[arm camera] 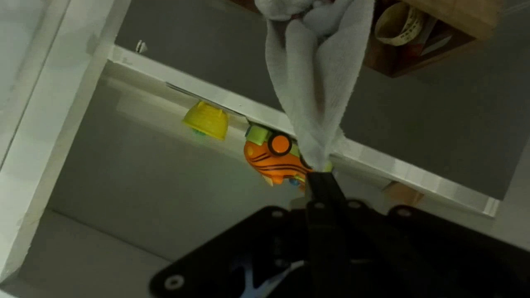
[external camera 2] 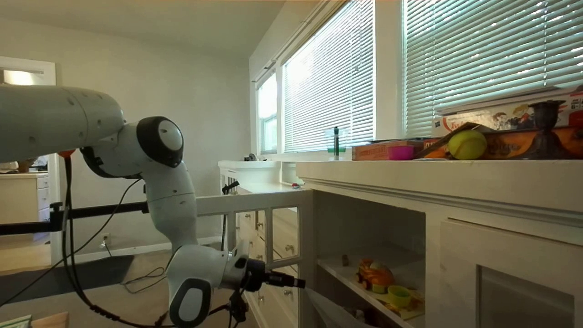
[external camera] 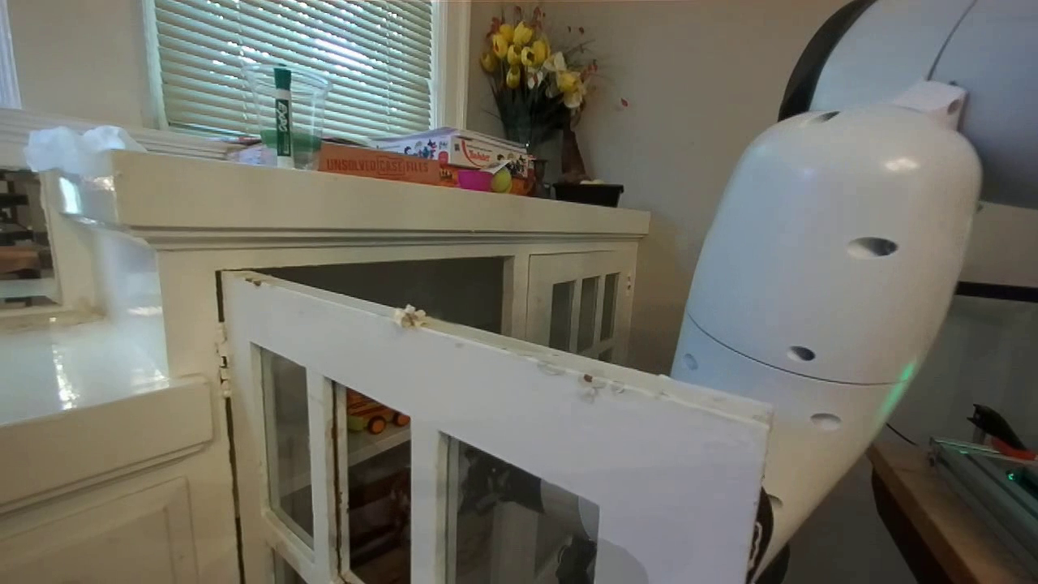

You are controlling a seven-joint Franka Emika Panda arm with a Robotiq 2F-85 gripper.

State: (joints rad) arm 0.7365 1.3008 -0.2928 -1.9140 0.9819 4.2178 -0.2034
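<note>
You have the cabinet door open and the end effector clenched on the white cloth, which slopes from in front of the shelf to below it. Release not done; shelf contact cannot be determined.

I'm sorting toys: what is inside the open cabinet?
On its shelf sit an orange toy car and a yellow cup; the lower compartment holds a brown box. The white cloth in the gripper covers part of that compartment; what lies behind cannot be seen.

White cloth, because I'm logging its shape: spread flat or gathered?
Gathered: in the wrist view, the white cloth narrows in long folds to the gripper.
</note>
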